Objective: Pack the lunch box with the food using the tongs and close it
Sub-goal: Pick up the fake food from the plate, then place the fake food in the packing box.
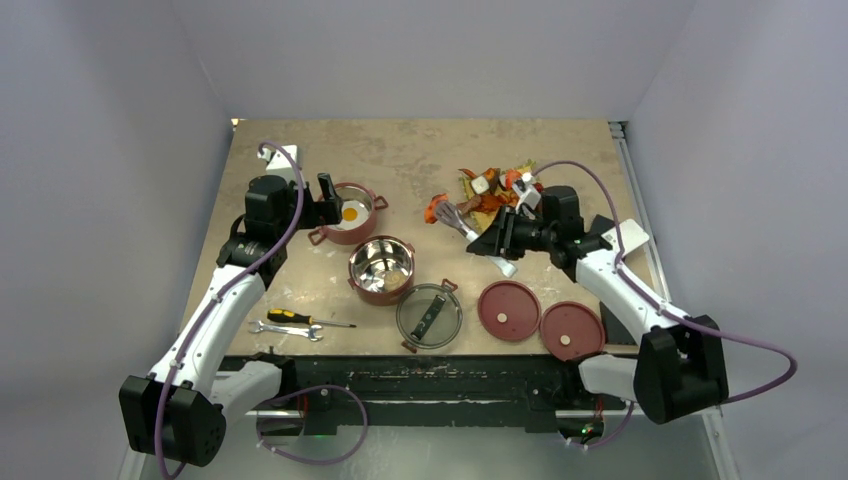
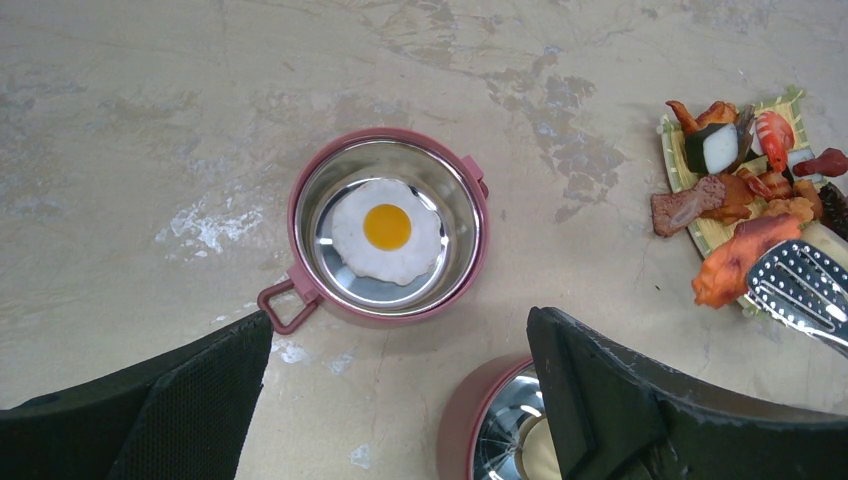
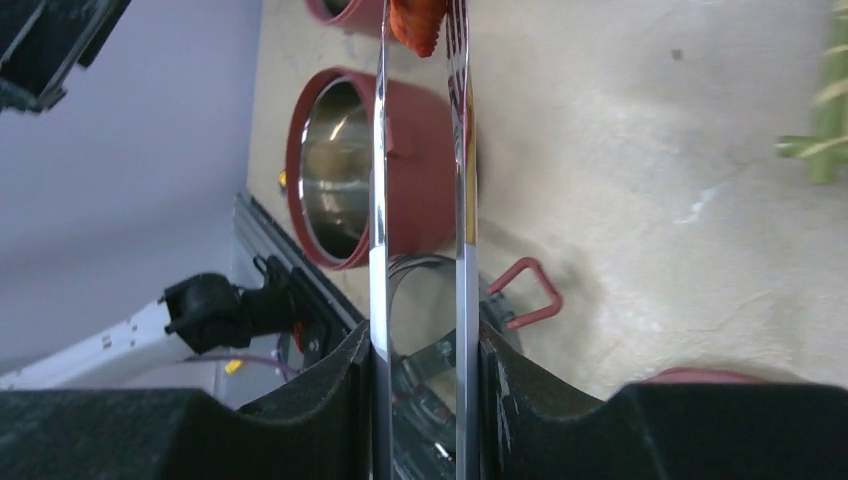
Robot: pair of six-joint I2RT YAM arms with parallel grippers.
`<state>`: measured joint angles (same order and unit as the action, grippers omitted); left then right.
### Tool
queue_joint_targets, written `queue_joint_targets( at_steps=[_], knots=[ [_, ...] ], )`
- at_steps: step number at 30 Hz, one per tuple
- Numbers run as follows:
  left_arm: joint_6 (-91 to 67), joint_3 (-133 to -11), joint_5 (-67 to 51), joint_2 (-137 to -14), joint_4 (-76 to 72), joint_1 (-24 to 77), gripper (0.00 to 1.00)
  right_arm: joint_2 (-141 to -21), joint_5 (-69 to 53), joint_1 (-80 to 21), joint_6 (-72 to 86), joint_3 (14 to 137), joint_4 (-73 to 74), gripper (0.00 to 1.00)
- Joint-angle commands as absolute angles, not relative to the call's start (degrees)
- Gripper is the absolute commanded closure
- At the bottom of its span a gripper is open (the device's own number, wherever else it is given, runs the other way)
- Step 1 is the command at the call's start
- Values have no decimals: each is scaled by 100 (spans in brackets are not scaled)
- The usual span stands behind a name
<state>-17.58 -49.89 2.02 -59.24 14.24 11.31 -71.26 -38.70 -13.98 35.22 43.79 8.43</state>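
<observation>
The lunch box stands apart in pieces. Its far bowl (image 1: 347, 215) holds a fried egg (image 2: 388, 228); the near bowl (image 1: 382, 268) holds a pale, round piece of food. My left gripper (image 2: 400, 320) hangs open at the left edge of the egg bowl, holding nothing. My right gripper (image 3: 420, 340) is shut on the tongs (image 3: 420, 200), pressing both arms. The tongs' tips (image 1: 458, 221) pinch an orange food piece (image 2: 735, 262) at the left edge of the food pile (image 1: 495, 190).
Two red disc lids (image 1: 509, 311) (image 1: 571, 330) and the dark see-through lid (image 1: 429, 316) lie near the front edge. A screwdriver (image 1: 305, 319) and a small wrench (image 1: 285, 329) lie at the front left. The food rests on a yellow woven mat (image 2: 700, 235).
</observation>
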Motion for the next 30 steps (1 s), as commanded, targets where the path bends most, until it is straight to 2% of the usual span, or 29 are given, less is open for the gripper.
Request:
queue_joint_targets(
  at_steps=[1,6,23,25,30],
  knots=[
    [-1829,-4966,253,-5845,1187,1099,1,-6943,-4076,-1907,3204,4925,1025,100],
    [-1829,-4966,280,-5804,1187,1099,1,-7120,-3867,-2621,3064,5368,1345,100],
    [-1850,-4957,257,-5766,1178,1099,1,-7720,-3458,-3603,2881,5696,1813,100],
    [-1850,-4958,256,-5774,1178,1099,1,-7754,-3460,-3637,2891,5723,1775,97],
    [-1846,-4958,262,-5783,1177,1099,1,-7873,-3472,-3673,2835,5807,1818,77]
  ],
)
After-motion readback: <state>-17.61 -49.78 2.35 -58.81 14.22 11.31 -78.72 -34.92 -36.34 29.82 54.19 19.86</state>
